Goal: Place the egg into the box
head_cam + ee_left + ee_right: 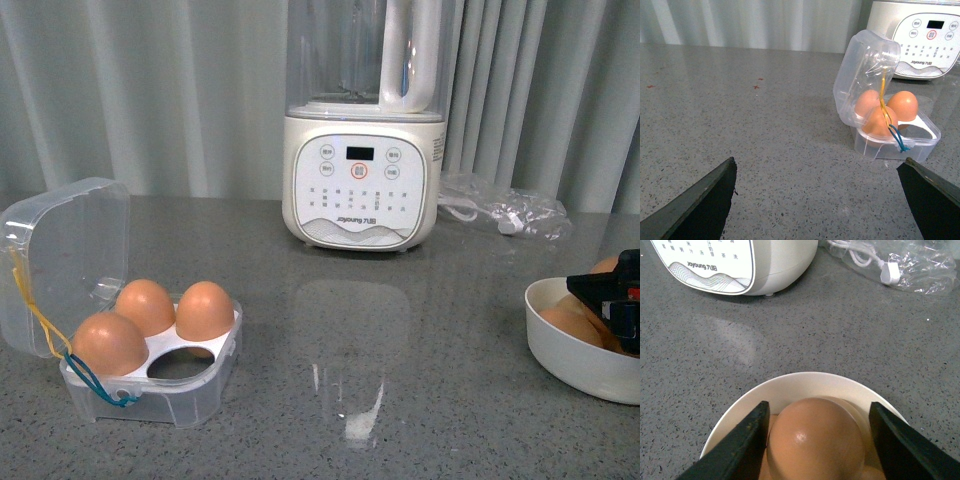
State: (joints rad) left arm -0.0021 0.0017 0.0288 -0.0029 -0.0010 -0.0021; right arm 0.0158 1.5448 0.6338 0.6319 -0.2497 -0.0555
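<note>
The clear box (pixel 150 390) stands open at the table's front left, lid up, with three brown eggs in its white tray and one cell empty (pixel 180 366). It also shows in the left wrist view (pixel 890 135). My right gripper (pixel 816 440) is open around the egg (pixel 815 440), a smooth orange-brown one, over the round white bowl (pixel 805 385). In the front view the right gripper (pixel 615 300) sits at the far right edge, in the bowl (pixel 570 355). My left gripper (pixel 817 200) is open and empty above bare table, to one side of the box.
A white blender (pixel 362 130) stands at the back centre. A clear plastic bag with a white cable (pixel 500 208) lies behind the bowl at the back right. More brown eggs (pixel 565 322) lie in the bowl. Grey curtains hang behind.
</note>
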